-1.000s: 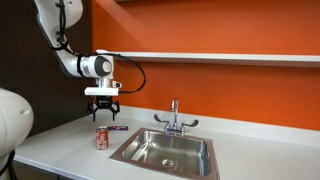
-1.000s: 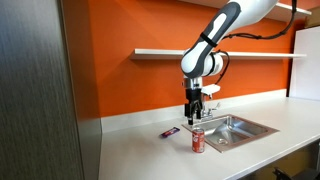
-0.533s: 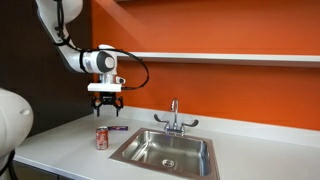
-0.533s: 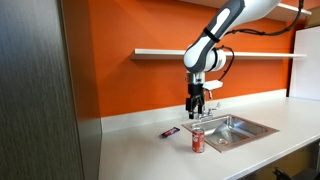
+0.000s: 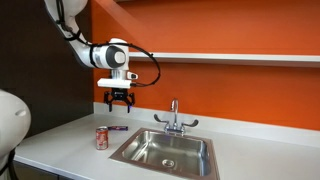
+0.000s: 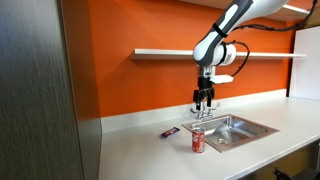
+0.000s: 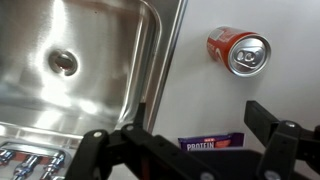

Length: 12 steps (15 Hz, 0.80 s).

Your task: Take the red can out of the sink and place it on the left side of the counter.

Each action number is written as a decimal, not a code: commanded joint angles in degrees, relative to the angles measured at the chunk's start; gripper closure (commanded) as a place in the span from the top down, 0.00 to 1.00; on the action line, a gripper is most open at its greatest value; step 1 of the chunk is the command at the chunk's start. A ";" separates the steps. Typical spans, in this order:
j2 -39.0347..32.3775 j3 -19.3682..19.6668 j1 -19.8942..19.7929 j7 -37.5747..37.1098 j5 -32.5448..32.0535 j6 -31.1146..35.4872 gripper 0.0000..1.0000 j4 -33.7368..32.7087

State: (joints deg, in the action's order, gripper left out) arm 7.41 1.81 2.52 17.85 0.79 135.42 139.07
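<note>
You are seeing the red can (image 5: 102, 138) standing upright on the counter (image 5: 55, 148), lower left of centre in an exterior view, just beside the sink (image 5: 145, 150) and outside its basin. In the wrist view the can's silvery top is facing you at upper right, while the steel basin is filling the upper left.

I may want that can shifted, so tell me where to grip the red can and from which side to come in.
Grip the red can across its round side wall, coming straight down from above. It stands upright on the counter, silvery top up, apart from the sink, so the fingers should fit either side.
</note>
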 commanded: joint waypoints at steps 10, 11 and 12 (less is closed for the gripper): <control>5.87 4.66 -6.37 -9.16 -0.90 -0.67 1.00 2.05; 3.99 4.64 -5.45 -6.43 0.01 -0.13 1.00 0.89; 4.02 4.76 -5.61 -6.57 -0.01 -0.11 1.00 0.96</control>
State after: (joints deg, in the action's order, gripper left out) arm 11.41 6.94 -2.75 11.26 0.72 135.43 140.09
